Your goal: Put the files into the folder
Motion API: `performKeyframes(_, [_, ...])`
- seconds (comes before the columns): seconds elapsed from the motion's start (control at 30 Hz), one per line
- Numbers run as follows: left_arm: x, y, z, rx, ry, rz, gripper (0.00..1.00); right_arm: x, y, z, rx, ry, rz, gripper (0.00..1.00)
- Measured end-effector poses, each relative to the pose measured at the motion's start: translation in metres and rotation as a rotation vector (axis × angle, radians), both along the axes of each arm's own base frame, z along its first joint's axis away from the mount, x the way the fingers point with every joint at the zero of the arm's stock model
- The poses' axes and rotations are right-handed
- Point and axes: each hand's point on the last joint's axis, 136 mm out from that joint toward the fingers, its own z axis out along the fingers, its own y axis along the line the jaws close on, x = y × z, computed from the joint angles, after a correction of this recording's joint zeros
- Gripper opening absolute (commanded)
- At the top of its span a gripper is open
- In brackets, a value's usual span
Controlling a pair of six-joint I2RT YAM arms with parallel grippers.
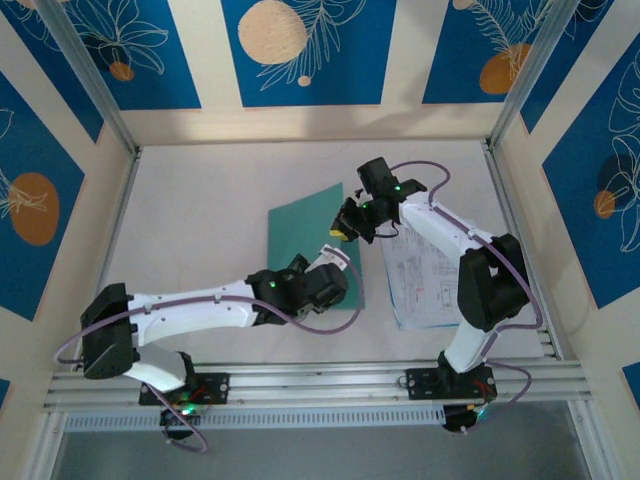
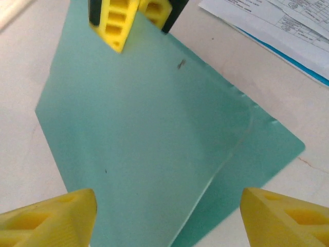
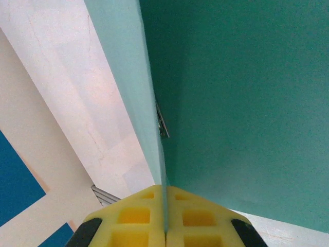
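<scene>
Stretched pale and matte, a desk (image 1: pixel 190 220) marked by a few small specks. Carried the folder (image 1: pixel 300 240) near its middle, teal-green and thin, long edges running close to 12-to-6 o'clock with a slight tilt. Showed one leaf of the folder raised off the other toward its 2 o'clock side, with a small metal clip (image 3: pixel 162 122) at the fold. Bore the files (image 1: pixel 425 290) at 3 o'clock of the folder, near but apart from it: white printed sheets loosely stacked, with a blue edge (image 2: pixel 288 57) beneath them on the folder's side.

Robot lab cell: aluminium frame (image 1: pixel 320 383), blue-printed wall panels (image 1: pixel 300 55), white table (image 1: pixel 200 200).
</scene>
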Motion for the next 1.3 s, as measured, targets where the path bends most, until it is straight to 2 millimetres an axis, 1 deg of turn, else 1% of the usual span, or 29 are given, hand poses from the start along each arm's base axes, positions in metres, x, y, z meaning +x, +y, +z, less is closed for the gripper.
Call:
performKeyframes(0.1, [0.004,-0.008,-0.002,0.042,-0.027,-0.013,0.68,-0.001,0.0,0.001,-0.002,0.004,0.001,0.0])
performKeyframes(0.17, [0.008,-0.013,-0.004,0.072,-0.042,-0.018,0.64,-0.001,0.0,0.0,-0.003,0.006,0.001,0.0])
performKeyframes(0.2, [0.01,-0.015,-0.006,0.086,-0.047,-0.018,0.59,-0.001,0.0,0.0,-0.003,0.007,0.001,0.0])
performKeyframes(0.37, [0.018,-0.021,-0.013,0.146,-0.078,-0.014,0.25,-0.002,-0.001,0.0,-0.005,0.01,0.001,0.0])
performKeyframes(0.4, [0.02,-0.021,-0.013,0.157,-0.086,-0.013,0.17,-0.002,-0.001,0.0,-0.005,0.01,0.001,0.0])
performKeyframes(0.43, [0.021,-0.021,-0.012,0.163,-0.092,-0.008,0.05,-0.002,-0.001,0.0,-0.008,0.012,0.001,0.0])
performKeyframes(0.47, [0.023,-0.02,-0.012,0.163,-0.098,0.004,0.0,-0.002,-0.002,-0.001,-0.011,0.012,-0.001,0.0])
performKeyframes(0.5, [0.024,-0.018,-0.01,0.17,-0.107,0.012,0.0,-0.002,-0.003,-0.002,-0.017,0.01,-0.003,0.0])
performKeyframes(0.53, [0.025,-0.016,-0.01,0.17,-0.112,0.02,0.0,-0.001,-0.003,-0.002,-0.017,0.01,-0.003,0.09])
performKeyframes(0.6, [0.026,-0.015,-0.008,0.168,-0.12,0.034,0.0,-0.001,-0.004,-0.002,-0.015,0.007,-0.001,0.42])
performKeyframes(0.63, [0.026,-0.015,-0.008,0.164,-0.12,0.037,0.0,-0.001,-0.004,-0.001,-0.013,0.006,0.001,0.55])
performKeyframes(0.67, [0.026,-0.015,-0.008,0.161,-0.12,0.04,0.0,0.0,-0.004,0.001,-0.008,-0.004,0.004,0.65])
performKeyframes(0.7, [0.026,-0.015,-0.008,0.154,-0.12,0.046,0.0,0.001,-0.005,0.004,-0.005,-0.018,0.002,0.72])
performKeyframes(0.73, [0.026,-0.014,-0.008,0.147,-0.118,0.051,0.0,0.001,-0.007,0.01,-0.002,-0.038,-0.003,0.75])
performKeyframes(0.8, [0.025,-0.009,-0.007,0.132,-0.117,0.06,0.0,-0.003,-0.016,0.029,0.01,-0.109,-0.014,0.79])
performKeyframes(0.83, [0.024,-0.006,-0.005,0.122,-0.116,0.066,0.0,-0.005,-0.022,0.039,0.015,-0.139,-0.031,0.79])
performKeyframes(0.9, [0.021,0.0,0.001,0.088,-0.117,0.079,0.0,-0.011,-0.043,0.065,0.035,-0.229,-0.087,0.78])
performKeyframes(0.97, [0.019,0.006,0.008,0.046,-0.115,0.092,0.0,-0.018,-0.064,0.078,0.054,-0.29,-0.154,0.74])
performKeyframes(1.0, [0.019,0.009,0.011,0.024,-0.114,0.098,0.0,-0.021,-0.075,0.078,0.056,-0.309,-0.192,0.69])
performKeyframes(1.03, [0.018,0.011,0.014,0.004,-0.112,0.104,0.0,-0.026,-0.083,0.073,0.054,-0.312,-0.224,0.65])
performKeyframes(1.07, [0.018,0.013,0.018,-0.018,-0.112,0.112,0.0,-0.032,-0.089,0.061,0.051,-0.295,-0.252,0.56])
performKeyframes(1.1, [0.017,0.016,0.021,-0.042,-0.11,0.119,0.0,-0.038,-0.091,0.047,0.043,-0.265,-0.268,0.49])
performKeyframes(1.13, [0.017,0.018,0.022,-0.06,-0.106,0.125,0.0,-0.043,-0.091,0.031,0.032,-0.232,-0.272,0.44])
performKeyframes(1.2, [0.016,0.021,0.025,-0.099,-0.101,0.13,0.0,-0.053,-0.087,-0.005,0.0,-0.135,-0.272,0.34])
performKeyframes(1.23, [0.015,0.022,0.026,-0.117,-0.097,0.133,0.0,-0.056,-0.084,-0.02,-0.018,-0.095,-0.263,0.31])
performKeyframes(1.27, [0.015,0.024,0.026,-0.135,-0.091,0.135,0.0,-0.059,-0.077,-0.036,-0.037,-0.048,-0.251,0.27])
performKeyframes(1.3, [0.014,0.026,0.026,-0.15,-0.087,0.138,0.0,-0.06,-0.069,-0.048,-0.051,-0.02,-0.234,0.25])
